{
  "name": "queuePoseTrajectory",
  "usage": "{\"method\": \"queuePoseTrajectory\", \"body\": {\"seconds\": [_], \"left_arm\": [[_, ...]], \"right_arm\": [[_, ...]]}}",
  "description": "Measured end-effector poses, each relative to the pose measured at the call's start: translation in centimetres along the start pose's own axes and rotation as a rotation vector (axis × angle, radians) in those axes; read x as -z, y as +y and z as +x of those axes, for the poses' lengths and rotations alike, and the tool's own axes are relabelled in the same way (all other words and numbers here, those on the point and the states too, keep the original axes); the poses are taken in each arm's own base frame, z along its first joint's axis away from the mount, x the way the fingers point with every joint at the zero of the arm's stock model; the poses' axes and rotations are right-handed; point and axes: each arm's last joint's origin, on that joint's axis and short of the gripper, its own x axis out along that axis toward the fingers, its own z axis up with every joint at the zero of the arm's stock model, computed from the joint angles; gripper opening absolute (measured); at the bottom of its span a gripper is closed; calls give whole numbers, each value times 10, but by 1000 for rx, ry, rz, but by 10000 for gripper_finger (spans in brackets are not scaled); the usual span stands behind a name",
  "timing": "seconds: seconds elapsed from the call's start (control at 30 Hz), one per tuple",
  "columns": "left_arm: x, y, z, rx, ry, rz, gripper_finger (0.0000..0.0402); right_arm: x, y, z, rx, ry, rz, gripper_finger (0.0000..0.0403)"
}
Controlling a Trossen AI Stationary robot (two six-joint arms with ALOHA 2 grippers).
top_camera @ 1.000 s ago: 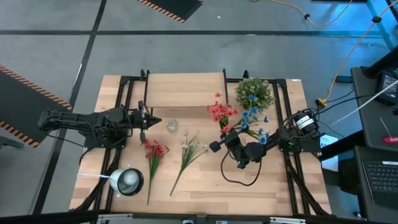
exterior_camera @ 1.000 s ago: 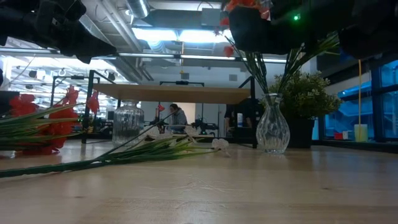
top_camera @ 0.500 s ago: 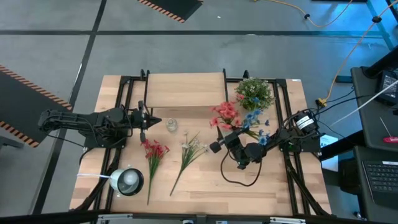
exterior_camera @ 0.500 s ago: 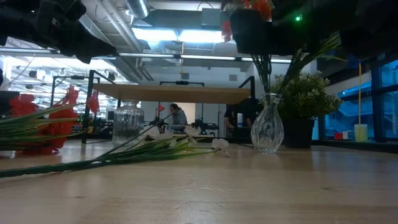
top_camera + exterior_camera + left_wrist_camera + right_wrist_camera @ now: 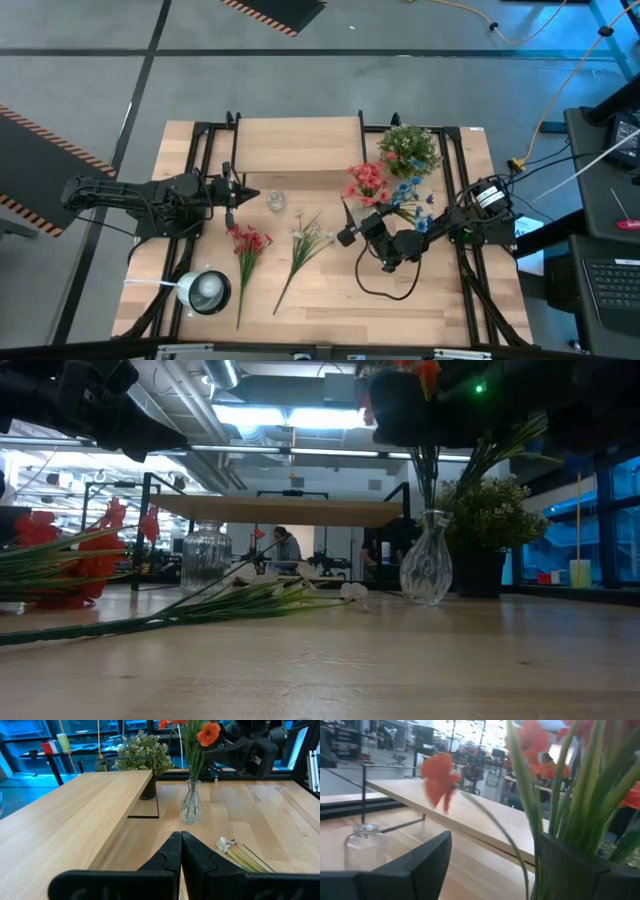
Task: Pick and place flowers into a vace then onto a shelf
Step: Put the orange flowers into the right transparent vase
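Observation:
A clear glass vase [image 5: 425, 570] stands on the table to the right of the shelf [image 5: 295, 145]. It holds a red-bloomed flower [image 5: 365, 180]; blue blooms [image 5: 405, 188] lean out to its right. My right gripper [image 5: 492, 865] is open at stem height, a finger on either side of the stems [image 5: 530, 805]. Another red sprig [image 5: 247, 243] and a whitish sprig [image 5: 308, 237] lie flat on the table. My left gripper [image 5: 180, 845] waits shut at the table's left, level with the shelf top. My right gripper comes level at the green stems above the vase's neck, its fingers wide apart. The stems run close past one finger [image 5: 570, 865]. I cannot tell whether they touch it.
A bushy green potted plant [image 5: 408, 148] stands at the far right beside the shelf. A small glass jar [image 5: 275, 201] sits in front of the shelf, near my left gripper. A round silver object [image 5: 205, 290] is at the near left. A black cable [image 5: 390, 290] loops below my right arm.
My right gripper has opened wide and let go of the stems without leaving its place. The red blooms have swung toward the table's right, and in the low view the vase has shifted a little to the left.

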Motion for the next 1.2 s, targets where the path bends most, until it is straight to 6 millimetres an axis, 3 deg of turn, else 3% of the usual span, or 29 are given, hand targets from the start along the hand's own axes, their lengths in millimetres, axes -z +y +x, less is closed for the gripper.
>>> {"method": "queuePoseTrajectory", "body": {"seconds": [1.2], "left_arm": [[0,0,0,0,0,0,4]], "right_arm": [[-23,13,3,-8,-16,-65,294]]}}
